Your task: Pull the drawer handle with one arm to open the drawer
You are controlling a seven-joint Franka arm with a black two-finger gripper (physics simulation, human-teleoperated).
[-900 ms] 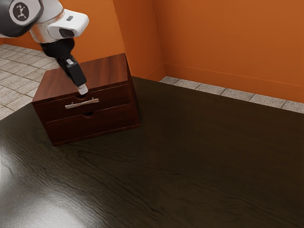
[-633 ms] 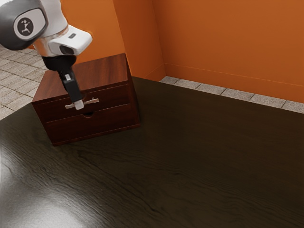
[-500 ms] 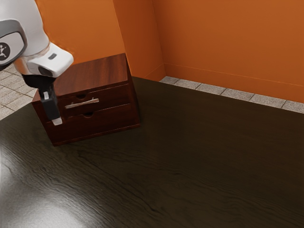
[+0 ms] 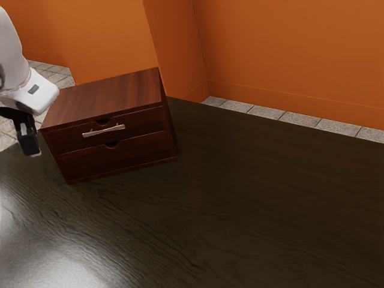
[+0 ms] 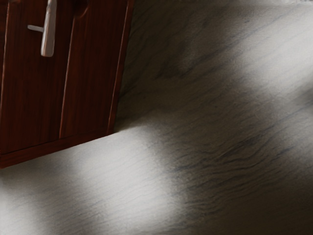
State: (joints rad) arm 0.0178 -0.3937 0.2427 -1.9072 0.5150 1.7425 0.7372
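Orange walls [image 4: 288,48] are wrapping around this scene, and a big dark wood-grain table [image 4: 240,210] is taking up most of the floor space. Starting at the exterior view's left, the gripper [image 4: 28,144] is hanging off the white arm [image 4: 27,90], pointing down over the table and sitting just beside the cabinet's left end without touching it. Honestly I can't tell whether the jaws are open or closed from this angle, but nothing is sitting in them as far as I can see. Moving right, the little reddish-brown cabinet [image 4: 108,96] is standing on the table near the back corner, and it's holding two drawers stacked one over the other. The upper drawer [image 4: 141,122] is carrying the silver bar handle [image 4: 104,130], which is lying level across the front, well apart from the gripper. The lower drawer [image 4: 120,156] is sitting right under it. Both fronts are looking flush with the cabinet, so both are shut and whatever's inside is staying hidden. In the wrist view, one end of the handle [image 5: 48,29] is showing on the drawer front, with bare table spreading out beside the cabinet. Further right, a strip of grey floor tile [image 4: 288,117] is running along the base of the wall.
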